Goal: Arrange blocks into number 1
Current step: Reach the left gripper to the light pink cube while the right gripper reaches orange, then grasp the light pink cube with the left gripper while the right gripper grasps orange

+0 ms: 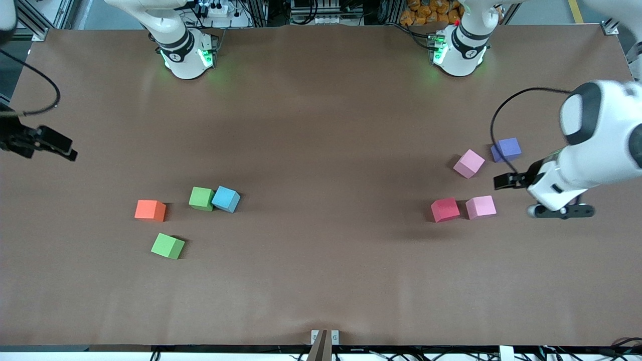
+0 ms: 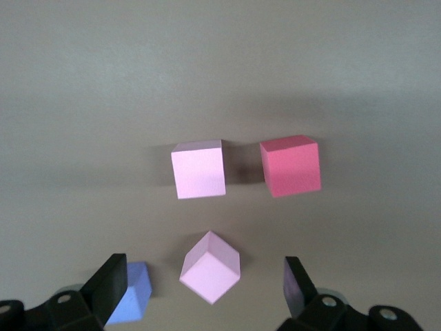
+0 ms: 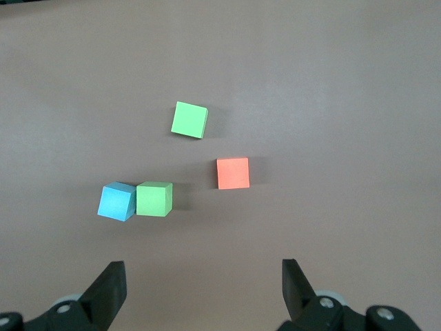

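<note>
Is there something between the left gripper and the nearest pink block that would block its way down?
Nothing visible does. The left gripper hangs open over the table, and the tilted pink block lies bare between its fingers' line, with the purple block close beside one finger.

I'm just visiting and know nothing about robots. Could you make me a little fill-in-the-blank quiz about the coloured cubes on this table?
1. The blue block touches a ____ block.
2. The red block sits beside a light ____ block.
3. Counting every colour, the table holds ____ blocks.
4. The orange block lies toward the ____ arm's end of the table.

Missing words: green; pink; eight; right
</note>
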`<state>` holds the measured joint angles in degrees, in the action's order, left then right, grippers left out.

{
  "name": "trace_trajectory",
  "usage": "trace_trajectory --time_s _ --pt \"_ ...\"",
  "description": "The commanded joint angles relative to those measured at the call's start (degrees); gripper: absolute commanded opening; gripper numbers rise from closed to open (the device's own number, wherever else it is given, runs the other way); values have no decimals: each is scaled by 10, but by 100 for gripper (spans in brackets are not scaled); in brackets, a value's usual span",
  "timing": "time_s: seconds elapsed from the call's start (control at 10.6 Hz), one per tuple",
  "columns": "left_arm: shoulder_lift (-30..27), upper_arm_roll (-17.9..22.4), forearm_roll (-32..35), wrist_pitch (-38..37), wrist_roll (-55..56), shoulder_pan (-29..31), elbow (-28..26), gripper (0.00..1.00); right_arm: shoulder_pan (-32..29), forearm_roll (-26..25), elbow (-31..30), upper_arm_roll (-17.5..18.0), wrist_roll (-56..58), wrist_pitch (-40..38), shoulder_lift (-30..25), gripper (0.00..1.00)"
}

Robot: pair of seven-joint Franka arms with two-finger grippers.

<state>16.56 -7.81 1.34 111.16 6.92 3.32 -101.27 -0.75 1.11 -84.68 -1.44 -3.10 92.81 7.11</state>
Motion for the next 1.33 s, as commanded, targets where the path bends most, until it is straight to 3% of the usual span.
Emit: trace_trajectory --time_s 0.0,0.38,0.57,0.85,1.23 --pt "21 0 43 78 41 0 -54 100 -5 2 7 2 -4 16 39 100" --pt "87 0 61 128 49 2 -46 100 -25 3 6 2 5 40 114 100" --pt "112 0 74 129 49 15 -32 100 -27 3 -28 2 5 95 145 100" --pt "135 -1 74 135 49 21 -20 100 -26 4 -81 2 4 172 170 100" --pt "153 -1 74 153 82 13 -17 100 -29 20 -84 2 0 189 219 100"
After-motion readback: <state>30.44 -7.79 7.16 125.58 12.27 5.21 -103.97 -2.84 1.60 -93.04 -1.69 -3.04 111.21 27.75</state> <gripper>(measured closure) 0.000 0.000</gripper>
